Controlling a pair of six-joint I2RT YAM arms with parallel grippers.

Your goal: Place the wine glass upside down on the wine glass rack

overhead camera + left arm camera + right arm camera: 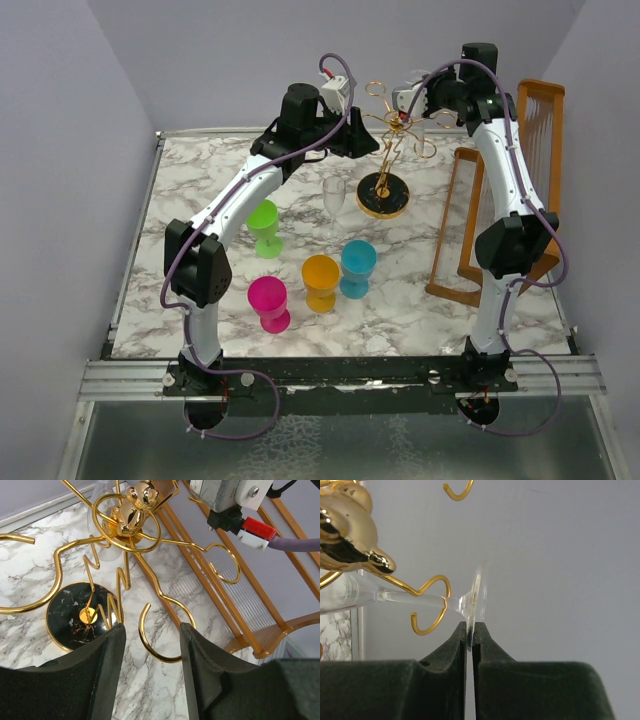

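Observation:
The wine glass rack (386,128) is a thin gold stand with ring-ended arms on a round black base (383,196), at the back of the table. My right gripper (470,630) is shut on the edge of the foot of a clear wine glass (476,596). The glass is upside down, and its stem (415,599) runs through a gold ring of the rack. My left gripper (152,645) hovers open over the rack (125,522), a gold ring showing between its fingers (112,670) without touching them. The glass's bowl (101,491) shows faintly behind the rack's top.
A second clear glass (333,197) stands upright left of the rack's base. Green (266,226), pink (269,303), orange (321,282) and blue (357,267) goblets stand in the middle. A brown wooden slatted frame (541,125) leans along the right side.

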